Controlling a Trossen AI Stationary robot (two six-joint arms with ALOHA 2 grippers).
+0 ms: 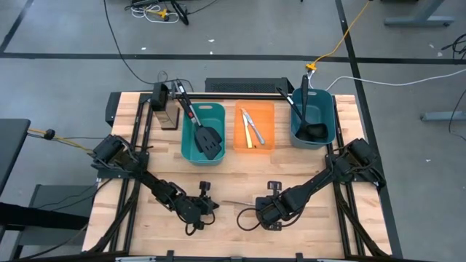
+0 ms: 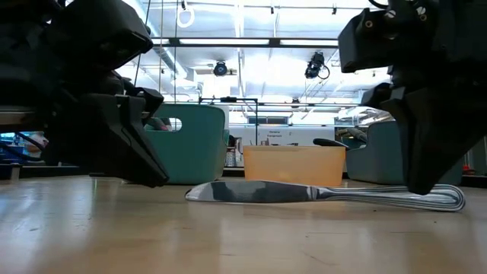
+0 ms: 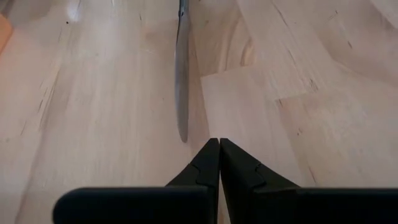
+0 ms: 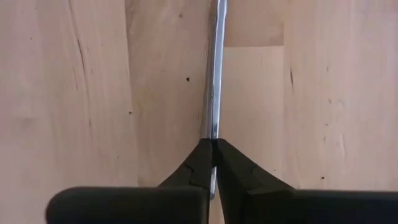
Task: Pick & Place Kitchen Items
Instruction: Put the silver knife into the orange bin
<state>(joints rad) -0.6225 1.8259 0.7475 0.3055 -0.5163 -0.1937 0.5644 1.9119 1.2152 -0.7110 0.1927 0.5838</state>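
Silver knife (image 1: 234, 203) on edge — blade twd left tool (image 1: 206, 209).

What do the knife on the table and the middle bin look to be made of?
Knife: probably polished metal; silver, mirror-like blade, ribbed handle, pinched by the right hand. Orange bin: likely plastic; uniform matte colour, thin moulded walls. Tabletop: pale jointed wood.

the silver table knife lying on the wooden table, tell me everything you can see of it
The silver table knife is shiny metal, with a smooth rounded blade and a ridged handle. It rests on edge on the pale wooden table, near the front edge between the two arms, outside all bins. The right gripper is shut on its handle end, fingers pinching the thin metal from both sides. The left gripper, shut and empty, sits just short of the blade tip without touching it.
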